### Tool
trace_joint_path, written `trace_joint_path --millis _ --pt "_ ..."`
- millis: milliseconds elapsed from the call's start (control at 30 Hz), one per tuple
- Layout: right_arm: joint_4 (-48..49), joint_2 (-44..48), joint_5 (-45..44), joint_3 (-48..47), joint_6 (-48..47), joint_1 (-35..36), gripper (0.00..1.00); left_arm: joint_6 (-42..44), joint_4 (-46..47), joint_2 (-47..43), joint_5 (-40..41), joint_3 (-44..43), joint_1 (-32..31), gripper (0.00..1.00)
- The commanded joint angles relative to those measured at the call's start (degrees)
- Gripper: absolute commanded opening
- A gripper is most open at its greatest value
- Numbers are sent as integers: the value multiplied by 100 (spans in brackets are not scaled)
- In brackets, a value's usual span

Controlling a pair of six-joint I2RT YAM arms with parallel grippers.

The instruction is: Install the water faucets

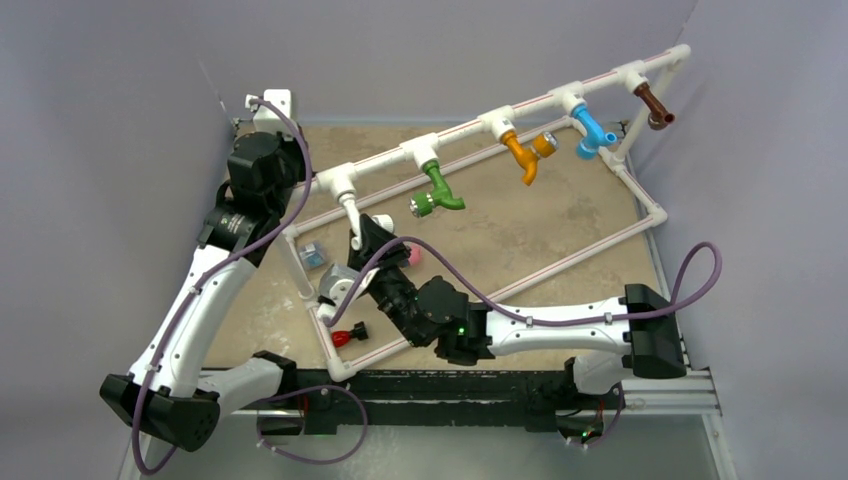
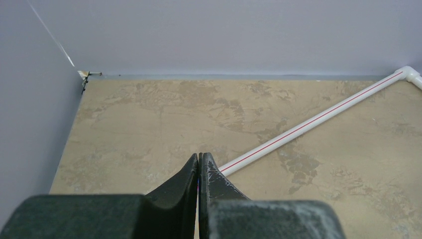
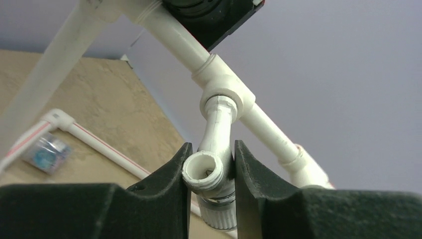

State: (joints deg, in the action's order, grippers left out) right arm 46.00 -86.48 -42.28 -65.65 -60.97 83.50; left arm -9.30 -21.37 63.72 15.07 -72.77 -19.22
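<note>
A white faucet (image 1: 362, 215) (image 3: 219, 124) hangs from the leftmost T-fitting (image 3: 226, 92) of the white pipe frame (image 1: 560, 265). My right gripper (image 1: 368, 238) (image 3: 211, 154) reaches up from below and is shut on it, one finger against the open spout, the other against the body, with the ribbed knob below. Further along the top pipe hang the green (image 1: 437, 190), orange (image 1: 527, 152), blue (image 1: 592, 135) and brown (image 1: 655, 105) faucets. My left gripper (image 2: 199, 158) is shut on nothing, high over the tan floor at the back left.
Inside the frame lie a pink-capped cylinder (image 1: 412, 255), a small clear blue box (image 1: 313, 255) (image 3: 46, 152) and a red and black piece (image 1: 345, 335). A frame pipe (image 2: 308, 124) runs across the floor ahead of the left gripper. Grey walls close in all round.
</note>
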Motion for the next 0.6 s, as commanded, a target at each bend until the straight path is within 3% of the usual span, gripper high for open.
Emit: trace_joint_path --millis 0,300,567 --pt "428 179 -424 -440 3018 -176 0 -191 -1291 237 -593 413 -266 0" --pt "1092 231 -784 -160 6408 -185 0 -186 -1291 233 -610 422 -266 0" --pt "1669 224 -875 -76 7327 -185 0 -186 -1291 193 -659 428 -266 0"
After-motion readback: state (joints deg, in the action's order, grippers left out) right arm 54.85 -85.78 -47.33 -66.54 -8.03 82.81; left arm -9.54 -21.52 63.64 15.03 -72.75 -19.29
